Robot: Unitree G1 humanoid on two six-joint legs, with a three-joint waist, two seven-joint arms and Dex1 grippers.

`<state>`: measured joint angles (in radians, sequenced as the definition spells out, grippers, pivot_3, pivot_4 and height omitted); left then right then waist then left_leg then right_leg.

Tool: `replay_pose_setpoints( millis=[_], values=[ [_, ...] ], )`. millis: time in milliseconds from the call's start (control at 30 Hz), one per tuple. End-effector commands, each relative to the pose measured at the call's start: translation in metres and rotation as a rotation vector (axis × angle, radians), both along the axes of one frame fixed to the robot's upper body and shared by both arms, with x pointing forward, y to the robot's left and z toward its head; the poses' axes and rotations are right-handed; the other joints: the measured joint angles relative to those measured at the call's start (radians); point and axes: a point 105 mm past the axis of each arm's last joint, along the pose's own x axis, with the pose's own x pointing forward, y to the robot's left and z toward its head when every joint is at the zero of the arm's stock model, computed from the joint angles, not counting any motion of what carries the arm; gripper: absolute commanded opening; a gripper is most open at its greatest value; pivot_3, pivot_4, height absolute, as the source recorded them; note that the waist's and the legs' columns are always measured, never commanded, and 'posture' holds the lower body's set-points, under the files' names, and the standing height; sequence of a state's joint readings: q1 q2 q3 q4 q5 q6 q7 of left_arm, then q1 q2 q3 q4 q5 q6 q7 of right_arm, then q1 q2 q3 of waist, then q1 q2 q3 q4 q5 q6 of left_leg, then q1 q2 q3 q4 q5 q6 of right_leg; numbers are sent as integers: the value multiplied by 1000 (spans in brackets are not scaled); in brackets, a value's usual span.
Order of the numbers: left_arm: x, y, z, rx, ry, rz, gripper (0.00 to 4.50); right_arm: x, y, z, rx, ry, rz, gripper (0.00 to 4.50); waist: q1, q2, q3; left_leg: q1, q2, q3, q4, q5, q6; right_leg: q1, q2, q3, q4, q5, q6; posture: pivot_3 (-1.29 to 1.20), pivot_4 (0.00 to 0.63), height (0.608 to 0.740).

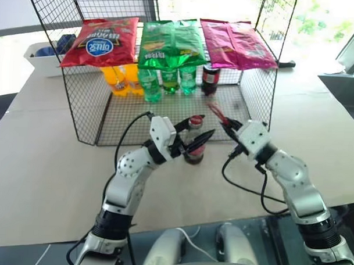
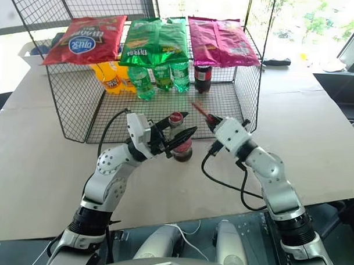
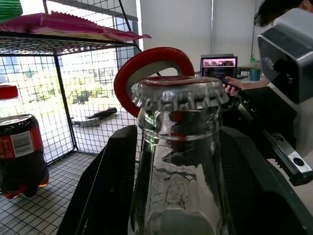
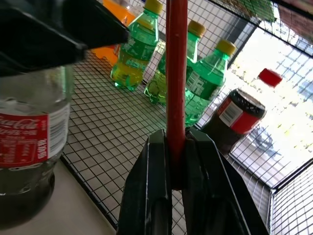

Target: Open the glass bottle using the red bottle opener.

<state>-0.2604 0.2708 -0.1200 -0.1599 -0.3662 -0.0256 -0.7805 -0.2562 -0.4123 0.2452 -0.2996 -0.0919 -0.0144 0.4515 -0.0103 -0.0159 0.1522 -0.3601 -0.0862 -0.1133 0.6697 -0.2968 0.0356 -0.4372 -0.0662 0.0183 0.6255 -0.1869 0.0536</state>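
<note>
The glass bottle (image 1: 193, 154) stands upright on the table just in front of the wire rack, with its crown cap (image 3: 178, 95) still on. My left gripper (image 1: 196, 133) is shut on it from the left, its black fingers (image 3: 105, 188) pressed against the glass below the cap. My right gripper (image 1: 227, 125) is shut on the handle of the red bottle opener (image 1: 215, 112). The opener's oval ring (image 3: 146, 63) hangs just behind and slightly above the cap, to the bottle's right. In the right wrist view the red handle (image 4: 176, 73) rises straight from between the fingers (image 4: 146, 196).
A black wire rack (image 1: 85, 106) stands behind the bottle, with chip bags (image 1: 171, 42) lying on top. Inside are orange bottles (image 1: 118, 78), green bottles (image 1: 161, 79) and a darker cola bottle (image 1: 210, 78). A white bin (image 1: 43, 61) sits back left. A person's hand (image 3: 232, 87) shows beyond the table.
</note>
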Motion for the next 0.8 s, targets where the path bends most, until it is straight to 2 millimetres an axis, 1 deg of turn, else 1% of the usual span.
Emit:
replay_pose_setpoints(
  millis=[33,233,333,433,567,700,800],
  values=[
    [6,2,-18,42,60,25,2248,-9,8,11,-50,-163,27,0,0,0,-1,1,0,0,0,0,0,1,0,0,0,0,0,0,150,734],
    [11,0,-19,30,71,38,2248,-10,24,7,-112,-237,74,0,0,0,-1,10,0,0,0,0,0,11,1,0,-1,0,0,0,150,734],
    [13,-1,-18,18,72,48,2248,-11,32,-3,-159,-251,112,0,0,0,-1,16,1,0,-1,0,0,17,1,0,-1,-1,1,0,150,734],
    [15,-2,-18,10,73,58,2248,-9,33,-16,-201,-242,124,0,0,0,-1,17,1,0,0,0,0,18,1,0,-2,-1,1,0,150,734],
    [15,-2,-17,9,77,64,2248,-3,37,-25,-231,-257,136,0,0,0,-1,21,1,0,-1,0,0,22,1,0,-2,-1,1,0,150,734],
    [16,-1,-18,10,81,69,2248,-1,45,-28,-248,-292,162,0,-1,0,-2,21,1,0,0,0,0,23,1,0,-2,-1,1,0,150,734],
    [17,-1,-18,10,85,73,2248,-1,50,-25,-227,-339,174,0,-1,0,-2,22,1,0,-1,0,0,23,2,0,-2,-1,1,0,150,734]
  ],
)
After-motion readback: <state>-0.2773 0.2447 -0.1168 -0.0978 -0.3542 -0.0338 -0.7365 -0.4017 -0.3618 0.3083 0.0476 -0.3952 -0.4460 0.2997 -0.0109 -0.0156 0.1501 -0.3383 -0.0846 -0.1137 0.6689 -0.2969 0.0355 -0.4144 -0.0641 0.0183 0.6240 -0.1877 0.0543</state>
